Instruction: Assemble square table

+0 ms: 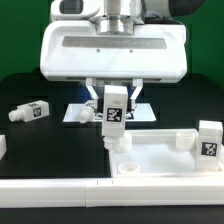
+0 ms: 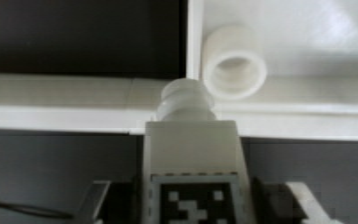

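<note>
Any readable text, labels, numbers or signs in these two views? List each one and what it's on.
No words, brands or numbers can be read in either view; the only markings are tags.
Tag on the held leg: black-and-white square pattern, no characters; blurred in the wrist view.
Tag on the lying leg, at the exterior view's left: pattern only, too small to read.
Tag on the upright leg, at the exterior view's right: pattern only, too small to read.
</note>
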Controlling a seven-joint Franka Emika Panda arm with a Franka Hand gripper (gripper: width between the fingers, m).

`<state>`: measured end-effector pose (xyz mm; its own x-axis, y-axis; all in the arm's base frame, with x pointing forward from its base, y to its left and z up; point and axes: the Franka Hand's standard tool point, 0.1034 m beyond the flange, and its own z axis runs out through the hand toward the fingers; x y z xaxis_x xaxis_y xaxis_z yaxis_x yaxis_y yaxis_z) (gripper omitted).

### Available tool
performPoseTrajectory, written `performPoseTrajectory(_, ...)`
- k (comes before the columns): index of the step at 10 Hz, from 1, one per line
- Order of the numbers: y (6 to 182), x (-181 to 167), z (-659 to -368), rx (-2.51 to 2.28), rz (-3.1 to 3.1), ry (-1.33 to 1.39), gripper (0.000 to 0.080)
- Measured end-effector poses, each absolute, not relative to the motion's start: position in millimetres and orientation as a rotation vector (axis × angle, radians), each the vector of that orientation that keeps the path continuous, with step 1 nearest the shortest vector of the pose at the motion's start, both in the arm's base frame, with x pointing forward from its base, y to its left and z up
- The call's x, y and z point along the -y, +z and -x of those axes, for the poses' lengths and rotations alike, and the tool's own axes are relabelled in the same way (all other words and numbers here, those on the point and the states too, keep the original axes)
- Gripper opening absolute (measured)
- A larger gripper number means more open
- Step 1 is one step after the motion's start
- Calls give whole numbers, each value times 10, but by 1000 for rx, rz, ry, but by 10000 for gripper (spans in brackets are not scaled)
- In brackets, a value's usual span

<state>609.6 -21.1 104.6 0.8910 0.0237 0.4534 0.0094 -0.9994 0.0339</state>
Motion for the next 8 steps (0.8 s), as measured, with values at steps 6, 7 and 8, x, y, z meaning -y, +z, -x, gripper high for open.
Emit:
performPoseTrajectory(6, 909, 122, -6271, 7, -3057, 729, 284)
performPoseTrajectory(7, 861, 91, -6260, 10, -3061, 720, 284)
performPoseTrajectory(8, 830, 58, -6253, 16, -3066, 714, 284)
